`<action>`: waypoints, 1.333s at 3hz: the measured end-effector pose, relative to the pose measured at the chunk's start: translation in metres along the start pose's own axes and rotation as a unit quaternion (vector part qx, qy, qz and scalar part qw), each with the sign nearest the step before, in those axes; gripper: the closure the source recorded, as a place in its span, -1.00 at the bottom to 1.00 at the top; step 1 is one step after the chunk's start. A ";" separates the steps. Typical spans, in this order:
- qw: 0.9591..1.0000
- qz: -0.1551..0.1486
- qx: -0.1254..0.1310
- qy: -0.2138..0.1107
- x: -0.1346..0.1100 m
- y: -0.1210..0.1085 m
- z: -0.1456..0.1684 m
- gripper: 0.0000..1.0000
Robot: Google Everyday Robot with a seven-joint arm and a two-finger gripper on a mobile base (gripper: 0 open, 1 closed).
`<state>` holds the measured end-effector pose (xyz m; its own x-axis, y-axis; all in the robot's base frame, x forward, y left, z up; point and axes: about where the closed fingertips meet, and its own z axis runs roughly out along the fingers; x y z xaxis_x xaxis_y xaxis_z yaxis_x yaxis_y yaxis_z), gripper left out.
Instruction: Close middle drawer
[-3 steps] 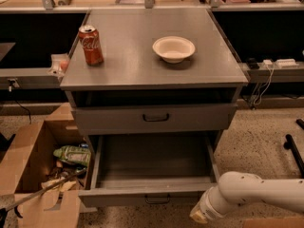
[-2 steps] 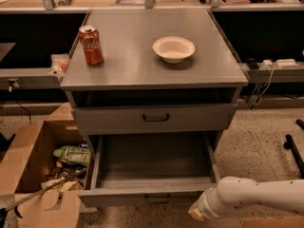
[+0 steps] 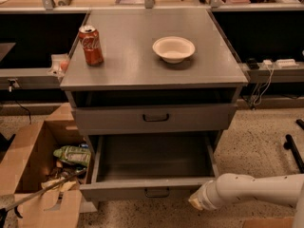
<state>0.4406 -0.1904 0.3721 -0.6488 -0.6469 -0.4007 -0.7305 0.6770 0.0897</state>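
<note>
The middle drawer (image 3: 118, 192) stands pulled far out of the grey cabinet (image 3: 142, 75). Its deep grey tray (image 3: 154, 158) is empty, and its low front panel carries a small dark bar handle (image 3: 156, 192). Above it, the drawer with the taller front panel (image 3: 109, 120) is shut. My white arm (image 3: 256, 190) comes in from the lower right. The gripper (image 3: 195, 203) at its tip sits just below and in front of the right end of the open drawer's front panel, close to it; I cannot tell whether they touch.
A red soda can (image 3: 90, 44) and a white bowl (image 3: 174, 48) stand on the cabinet top. An open cardboard box (image 3: 28, 175) with trash sits on the floor to the left of the drawer. Cables (image 3: 259, 91) hang at the right.
The arm's tip has moved a little toward the cabinet and down, closer to the right end of the open drawer's front panel. The drawer has moved a little inward.
</note>
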 end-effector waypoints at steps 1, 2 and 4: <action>1.000 0.000 0.000 0.000 0.000 0.000 0.000 1.00; 1.000 -0.003 0.008 -0.003 -0.007 -0.010 0.006 1.00; 1.000 -0.004 0.015 -0.014 -0.015 -0.019 0.009 1.00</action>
<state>0.4665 -0.1899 0.3680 -0.6370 -0.6420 -0.4267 -0.7281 0.6830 0.0592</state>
